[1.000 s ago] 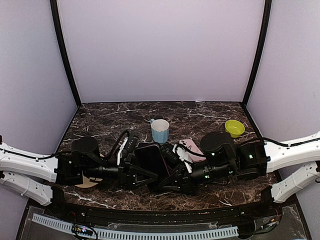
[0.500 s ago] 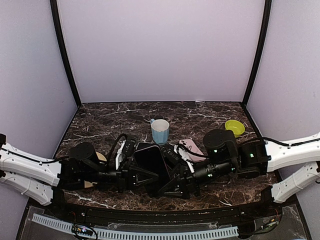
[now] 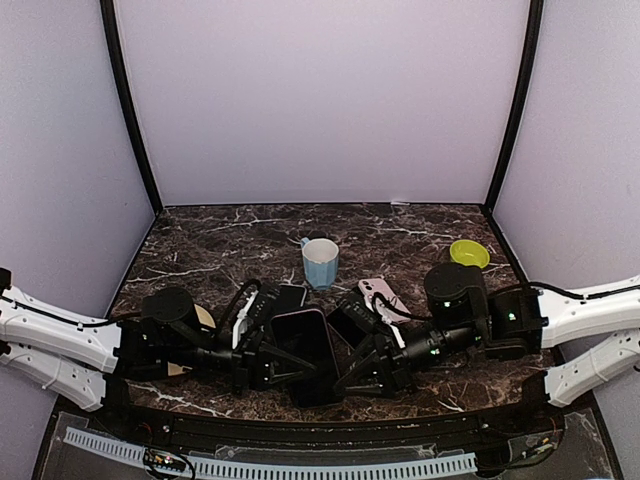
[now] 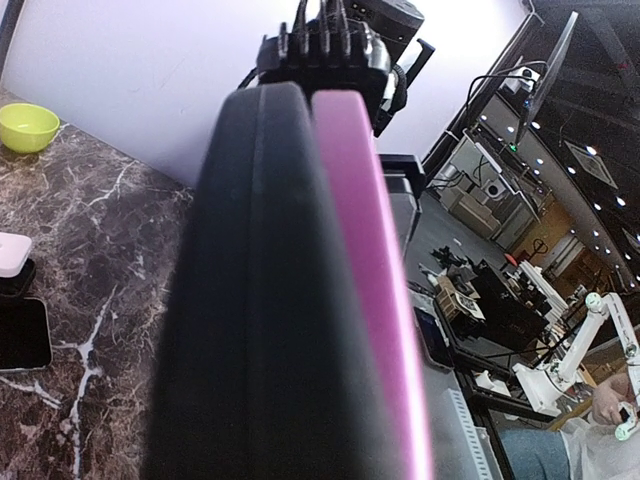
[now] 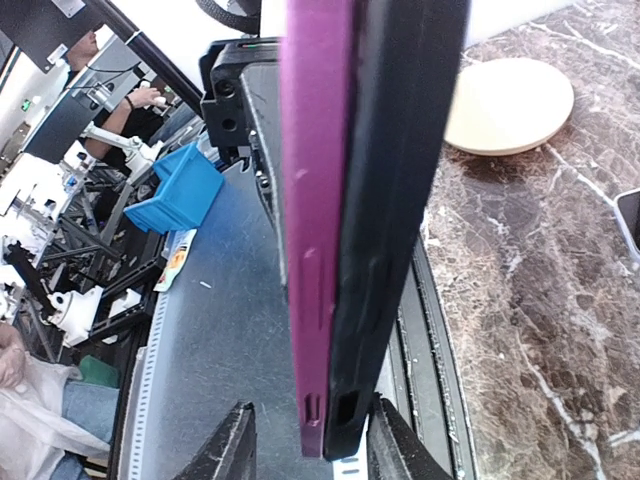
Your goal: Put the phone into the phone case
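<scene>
Both arms have drawn back toward their bases over the last second. The phone (image 3: pixel 310 347) has come with them and sits lower in the top view than it did.

Nearest to us, the phone hangs tilted above the counter (image 3: pixel 200 240) between the two arms, glossy dark face up. The wrist views show it edge-on: its magenta rim lies flat against the black case (image 4: pixel 250 300), which is on the far side of it. We cannot tell whether it is seated in the case or only pressed against it.

The left end effector (image 3: pixel 268 355) meets the phone's left edge. Its own camera is filled by phone and case, so we cannot tell whether it is pinching. The right end effector (image 3: pixel 362 368) is at the lower right corner. Its fingers (image 5: pixel 235 445) are spread to either side of the port end, one against the case and the other with a gap showing beside the magenta rim.

A pale disc (image 5: pixel 505 105) lies flat on the counter behind the left arm. Just beyond the phone a dark slab (image 3: pixel 290 297) lies flat, and to its right is a pale handset (image 3: pixel 380 293), camera side up. Farther back a blue mug (image 3: pixel 320 262) stands upright near the middle. A green bowl (image 3: pixel 468 255) sits well apart from it, toward the far right corner.
</scene>
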Robot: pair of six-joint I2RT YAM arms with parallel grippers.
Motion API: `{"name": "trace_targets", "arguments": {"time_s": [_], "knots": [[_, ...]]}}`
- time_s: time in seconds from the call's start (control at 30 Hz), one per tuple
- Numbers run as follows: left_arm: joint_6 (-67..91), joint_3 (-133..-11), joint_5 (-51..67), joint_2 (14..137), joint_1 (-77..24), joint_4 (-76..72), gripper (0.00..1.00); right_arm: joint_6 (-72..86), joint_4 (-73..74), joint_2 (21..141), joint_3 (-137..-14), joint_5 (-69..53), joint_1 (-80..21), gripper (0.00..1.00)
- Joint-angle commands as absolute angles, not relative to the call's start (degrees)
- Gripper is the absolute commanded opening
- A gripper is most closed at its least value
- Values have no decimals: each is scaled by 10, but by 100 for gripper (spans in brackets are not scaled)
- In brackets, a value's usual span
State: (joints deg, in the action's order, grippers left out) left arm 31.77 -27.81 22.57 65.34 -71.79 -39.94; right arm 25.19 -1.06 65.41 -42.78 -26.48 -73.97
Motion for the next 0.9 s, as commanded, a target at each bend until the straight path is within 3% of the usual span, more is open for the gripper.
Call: {"name": "trace_targets", "arguments": {"time_s": [0.0,0.1,0.2,0.3,0.37,0.5,0.57,0.67,0.77,0.8,0.83,0.87], "knots": [[308,-306,253,649,-717,-440,0,258,-61,677,-430,-285,-737,37],[305,-310,258,652,-717,-445,0,270,-88,681,-423,-283,-737,27],[304,-311,259,653,-717,-446,0,275,-97,682,-420,-276,-737,3],[302,-315,255,656,-717,-438,1,283,-102,678,-419,-249,-737,0],[304,-317,248,658,-717,-430,9,286,-105,671,-424,-231,-737,0],[311,-311,211,654,-718,-400,41,284,-113,658,-435,-222,-737,0],[311,-309,187,648,-718,-372,43,281,-123,647,-431,-227,-737,0],[308,-301,157,635,-721,-358,33,279,-136,639,-420,-245,-737,0],[297,-306,150,628,-724,-348,4,281,-137,646,-421,-261,-737,0],[295,-311,149,629,-725,-344,2,279,-132,648,-424,-262,-737,0],[291,-312,152,631,-727,-339,0,275,-123,649,-428,-258,-737,8],[290,-314,154,632,-728,-338,0,270,-114,647,-432,-249,-735,25]]}}
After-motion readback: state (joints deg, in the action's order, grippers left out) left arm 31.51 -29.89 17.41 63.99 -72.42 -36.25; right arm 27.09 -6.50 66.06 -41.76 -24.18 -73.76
